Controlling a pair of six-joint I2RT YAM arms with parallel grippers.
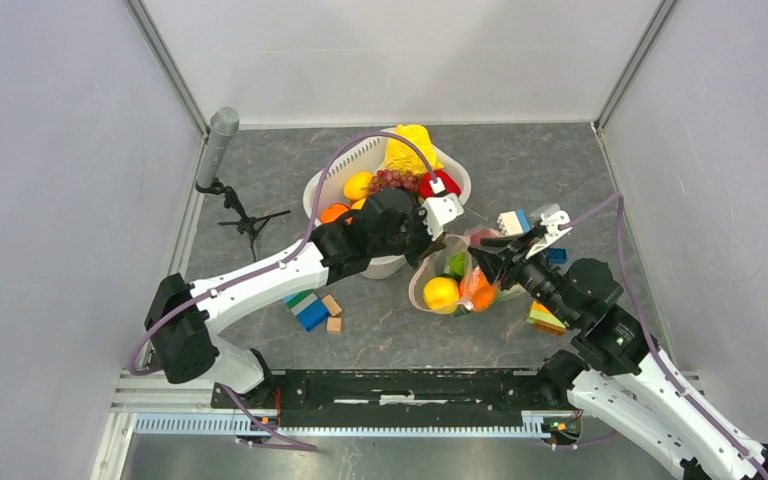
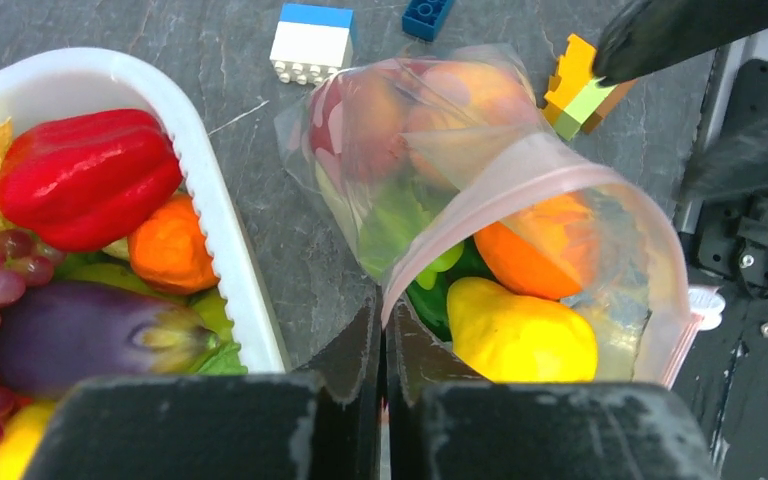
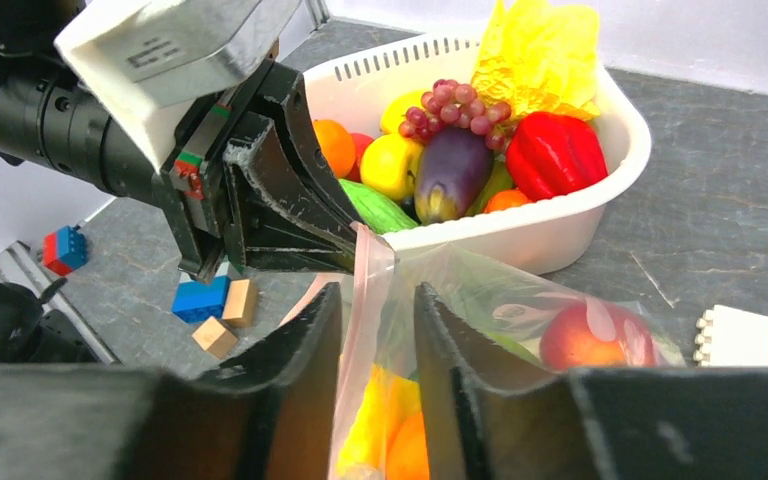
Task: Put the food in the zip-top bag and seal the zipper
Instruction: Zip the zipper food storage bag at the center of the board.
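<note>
From above, the wrists hide where the fingers meet the zip-top bag (image 1: 467, 300), which lies on the table (image 1: 560, 170) just beside the white basket (image 1: 312, 196) with yellow and orange food (image 1: 441, 293) showing inside. The left wrist view shows the left gripper (image 2: 384, 330) with its fingers pressed together on a corner of the pink zipper (image 2: 440, 235), and deeper pieces blur behind crinkled plastic. The right wrist view shows the right gripper (image 3: 375, 300), its fingers spread on either side of the zipper, with the bag's bottom cut off.
</note>
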